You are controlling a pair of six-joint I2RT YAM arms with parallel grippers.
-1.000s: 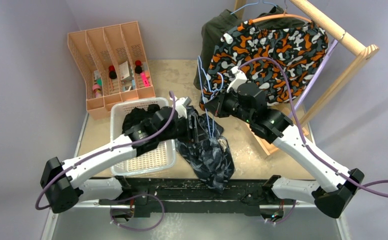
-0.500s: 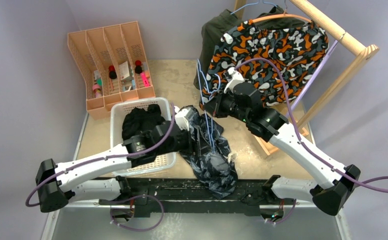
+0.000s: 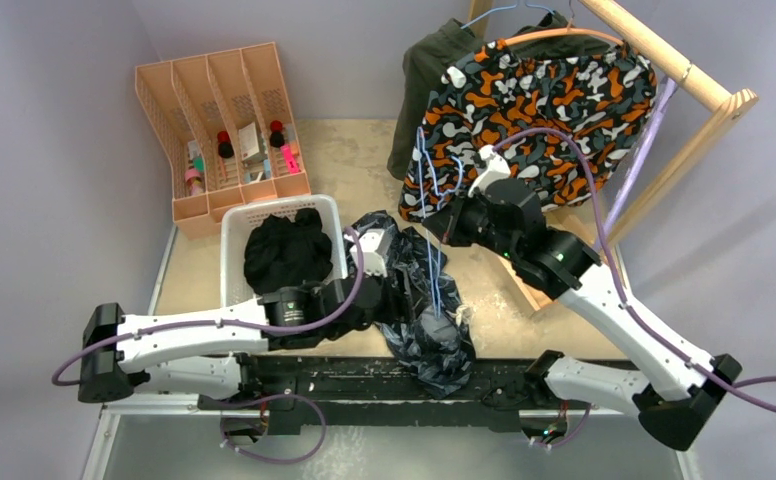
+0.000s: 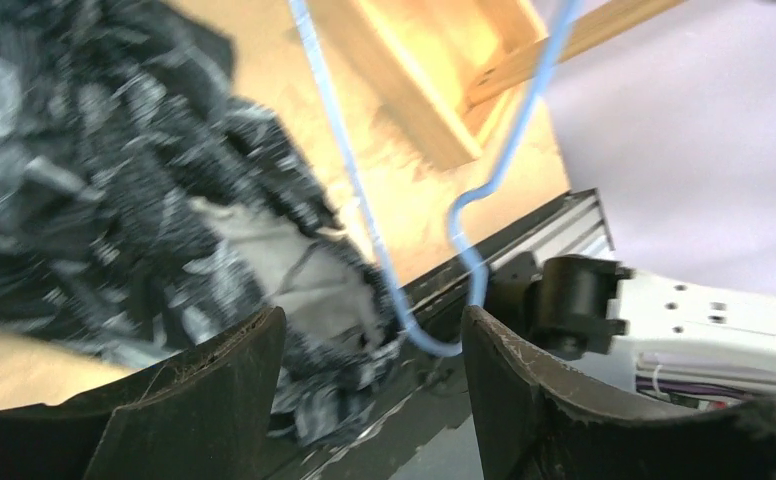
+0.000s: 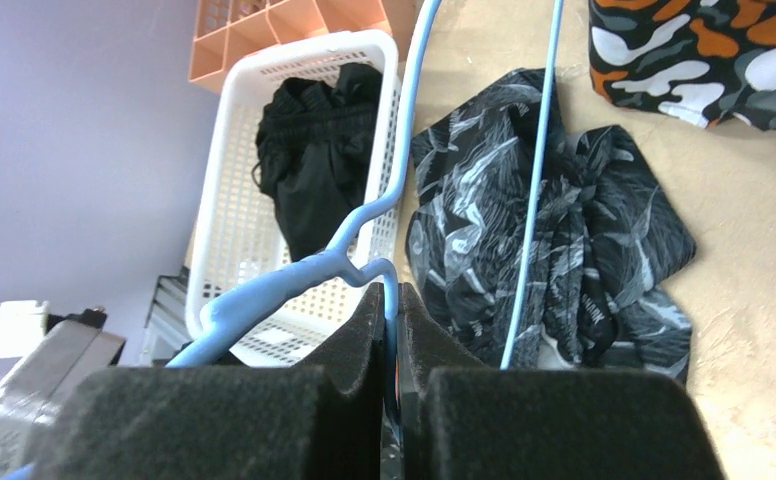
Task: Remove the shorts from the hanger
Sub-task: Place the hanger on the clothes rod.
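The dark blue-grey camouflage shorts point(image 3: 416, 302) lie crumpled on the table point(image 3: 354, 160) between your two arms, near its front edge. A light blue wire hanger point(image 5: 274, 288) stands over them, its lower end down at the heap; you cannot tell whether the wire is caught in the cloth.

Your right gripper point(image 5: 392, 300) is clamped on that hanger near its hook, the padded fingers pressed together with only the wire between them. Your left gripper point(image 4: 372, 325) hovers well above the table at the left side of the heap with its fingers spread apart and nothing between them. The hanger's lower bend shows just beyond the gap.

To the left, the plain black shorts point(image 3: 284, 250) sit bunched in a white basket point(image 3: 234, 235). At the back right, the orange-black-white camouflage shorts point(image 3: 534, 110) hang from a wooden rack point(image 3: 664, 55), with the olive green shorts point(image 3: 424, 75) hanging just behind them on the left. An orange desk organizer point(image 3: 219, 110) holding small items stands at the back left corner of the table.
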